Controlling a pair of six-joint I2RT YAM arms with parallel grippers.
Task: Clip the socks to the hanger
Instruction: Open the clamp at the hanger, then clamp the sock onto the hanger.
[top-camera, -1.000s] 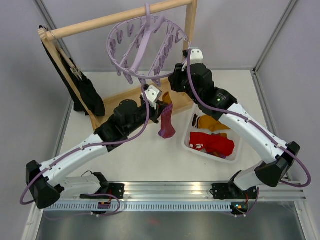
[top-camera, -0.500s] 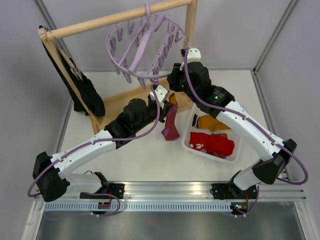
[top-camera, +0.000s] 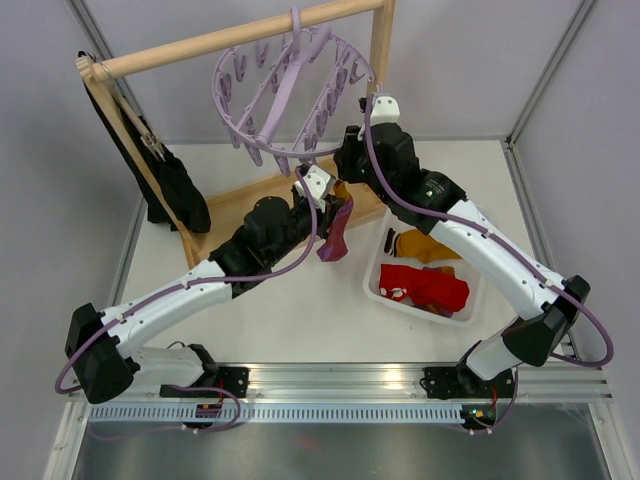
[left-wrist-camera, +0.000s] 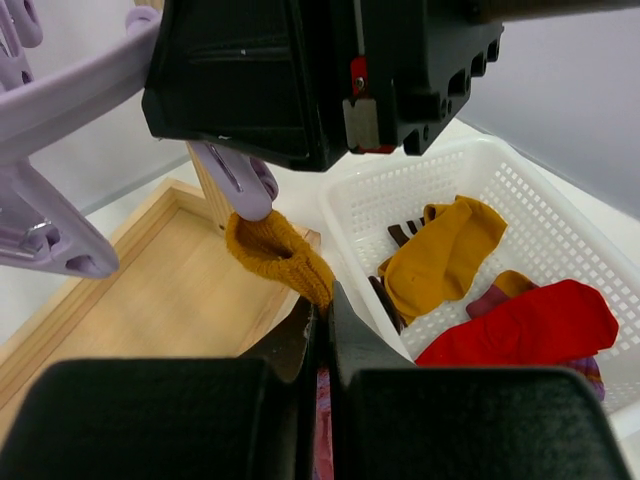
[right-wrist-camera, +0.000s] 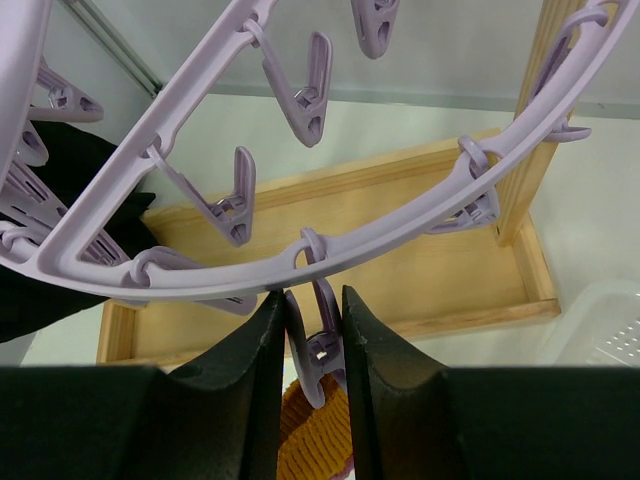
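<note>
Sock (top-camera: 336, 232) in tightly closed left hand (left-wrist-camera: 322, 315)

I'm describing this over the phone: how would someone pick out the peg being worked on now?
Find the round lavender plastic clip hanger on the wooden rack's top bar, then its rim nearest the white mesh basket. The lavender plastic peg there is the only one pinched between the right gripper's black jaws, above a mustard-and-maroon sock.

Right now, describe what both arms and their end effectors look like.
Both the left arm and right arm have white links with black joint housings, and a lavender cable loops along each. The left end effector and right end effector have matte black fingers below a white wrist housing.
</note>
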